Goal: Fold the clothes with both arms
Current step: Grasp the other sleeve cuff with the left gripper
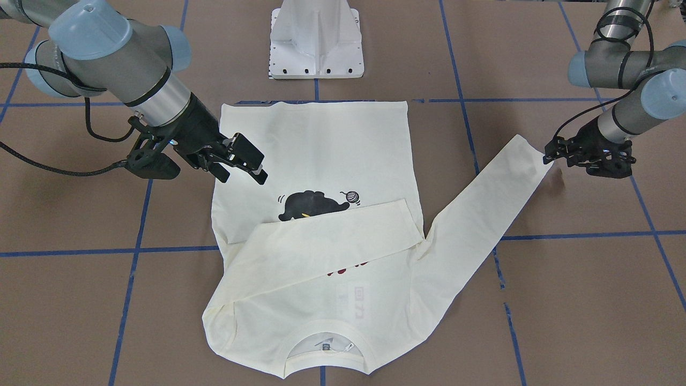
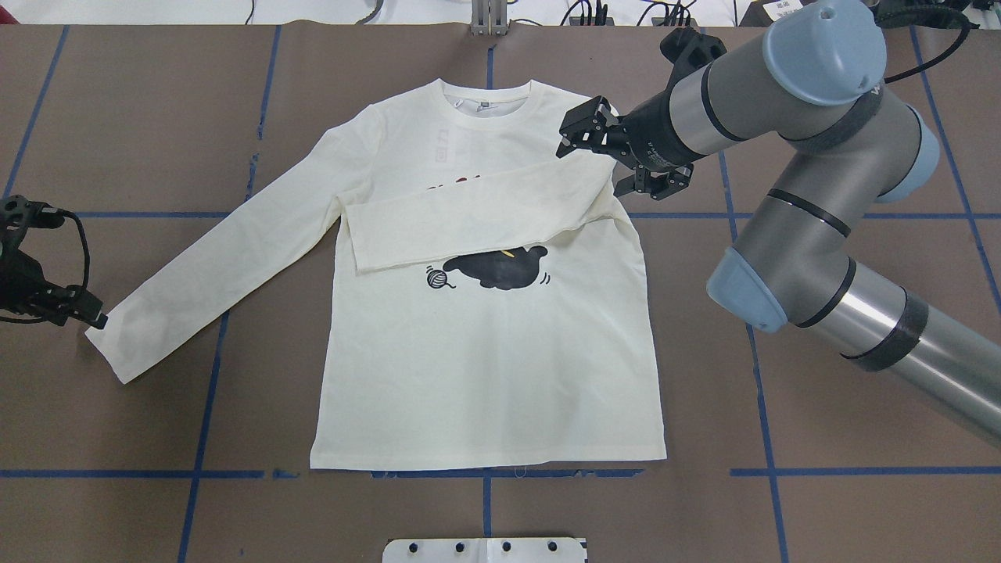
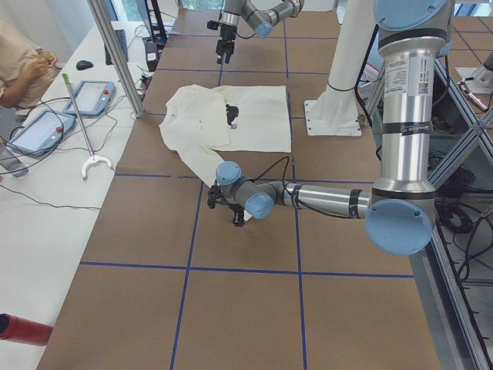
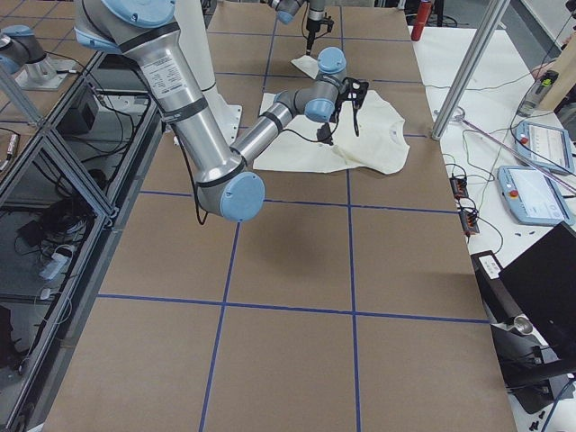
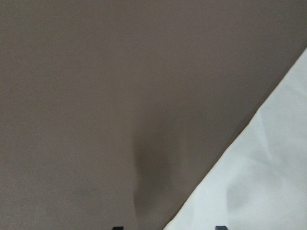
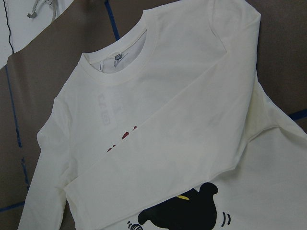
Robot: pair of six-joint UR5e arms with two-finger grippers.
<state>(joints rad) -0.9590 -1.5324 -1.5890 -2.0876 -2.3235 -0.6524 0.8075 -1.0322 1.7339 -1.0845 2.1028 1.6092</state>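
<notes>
The cream long-sleeved T-shirt [image 2: 485, 367] lies flat, print up, collar away from the robot; it also shows in the front view [image 1: 316, 145] and the right wrist view [image 6: 158, 143]. One sleeve [image 2: 477, 223] is folded across the chest and covers most of the red word; the black cat shows below it. The other sleeve [image 2: 227, 262] stretches out toward the robot's left. My left gripper [image 2: 94, 317] sits low at that sleeve's cuff [image 5: 259, 182], jaws apart. My right gripper [image 2: 575, 129] hovers open and empty over the shirt's side edge, about midway between collar and hem.
The white pedestal base [image 1: 316, 43] stands at the robot's side of the shirt's hem. Blue tape lines cross the brown table [image 2: 782, 407]. A side table with tablets [image 3: 38, 131] and an operator [image 3: 23, 65] lie beyond the collar end.
</notes>
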